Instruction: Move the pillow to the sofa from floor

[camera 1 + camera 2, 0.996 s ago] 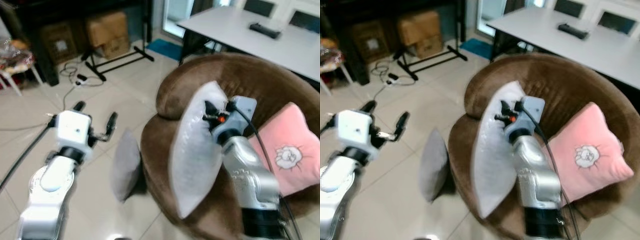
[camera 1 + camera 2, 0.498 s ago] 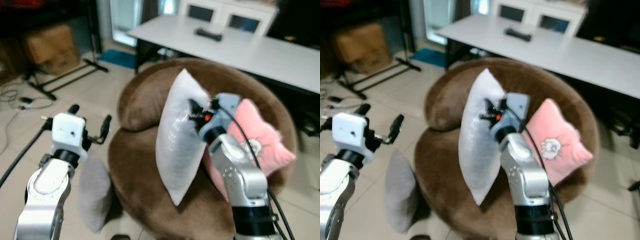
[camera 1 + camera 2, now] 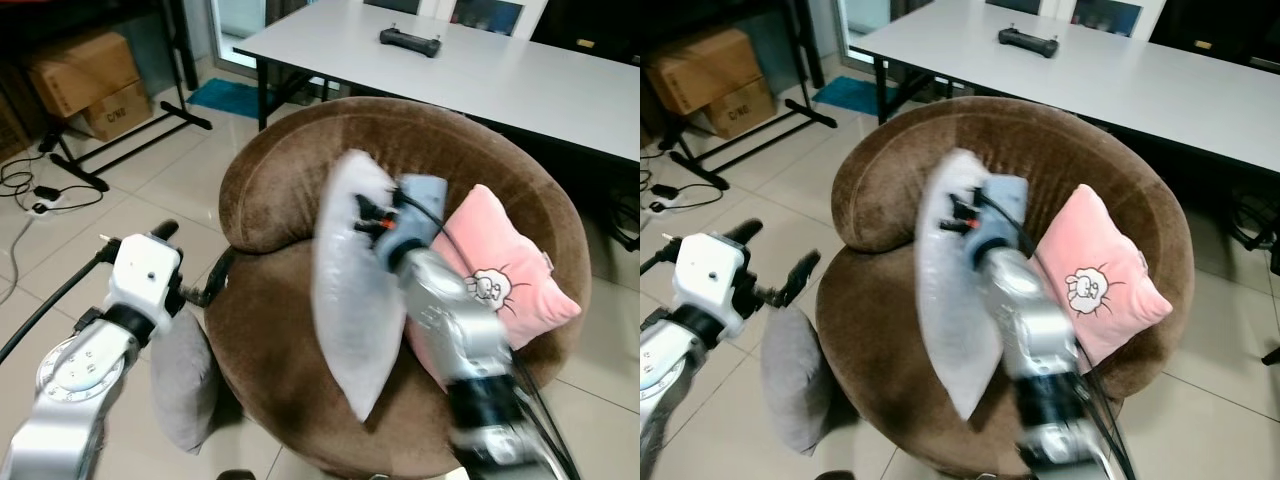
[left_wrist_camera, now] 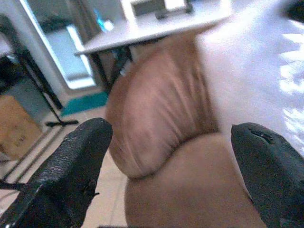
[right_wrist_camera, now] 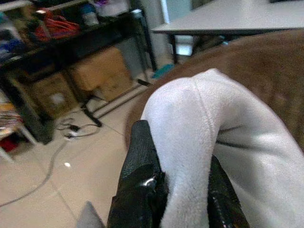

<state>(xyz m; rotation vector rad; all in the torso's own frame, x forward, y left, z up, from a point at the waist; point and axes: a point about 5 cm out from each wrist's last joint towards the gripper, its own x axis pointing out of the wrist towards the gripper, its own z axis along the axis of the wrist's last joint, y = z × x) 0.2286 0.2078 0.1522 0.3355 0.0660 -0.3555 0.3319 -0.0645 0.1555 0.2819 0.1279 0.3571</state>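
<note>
A brown round sofa (image 3: 290, 185) stands in front of me. My right gripper (image 3: 372, 214) is shut on the upper edge of a white pillow (image 3: 345, 300), which hangs upright over the seat with its lower corner near the front cushion. In the right wrist view the black fingers (image 5: 140, 166) pinch the pillow's (image 5: 213, 118) folded edge. A grey pillow (image 3: 185, 380) leans on the floor against the sofa's left side. Just above it my left gripper (image 3: 195, 255) is open with nothing in it, and it faces the sofa's (image 4: 156, 118) armrest.
A pink pillow (image 3: 495, 280) with a sheep print rests against the sofa's right back. Behind the sofa is a white table (image 3: 520, 85) with a black controller (image 3: 410, 40). Cardboard boxes (image 3: 85, 75), a black stand (image 3: 135, 140) and cables (image 3: 30, 190) lie at the far left on the tiled floor.
The view has shifted, so the sofa sits more centrally. My right arm is blurred and has swung the white pillow across the seat. The left gripper is nearer the sofa's side.
</note>
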